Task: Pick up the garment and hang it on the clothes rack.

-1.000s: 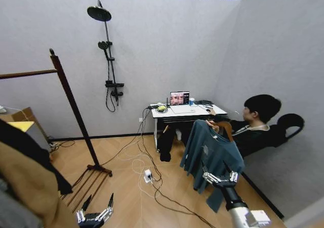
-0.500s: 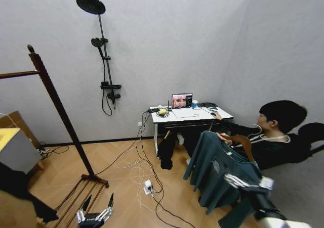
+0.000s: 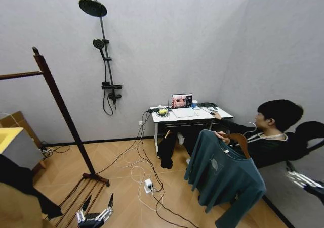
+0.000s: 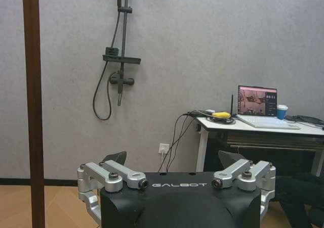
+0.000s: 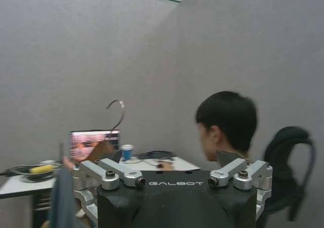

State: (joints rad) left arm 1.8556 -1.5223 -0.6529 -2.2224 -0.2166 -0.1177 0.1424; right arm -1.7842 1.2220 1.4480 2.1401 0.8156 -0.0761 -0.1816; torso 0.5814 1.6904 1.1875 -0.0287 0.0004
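Clothes rack (image 3: 61, 106) bar cut by edge; right end effector (image 3: 306, 180) blurred.

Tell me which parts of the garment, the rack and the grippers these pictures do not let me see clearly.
1. Clothes rack: in the head view, the left edge cuts off its bar.
2. Garment: in the head view, the bottom edge cuts one sleeve; in the right wrist view, the right gripper body covers most of it.
3. Right gripper, head view: blurred and cut by the right edge.

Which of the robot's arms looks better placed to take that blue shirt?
Probably the right. The right gripper hangs open just beside the garment, which a person holds up on its hanger. The left gripper sits low near the clothes rack, across the room from it.
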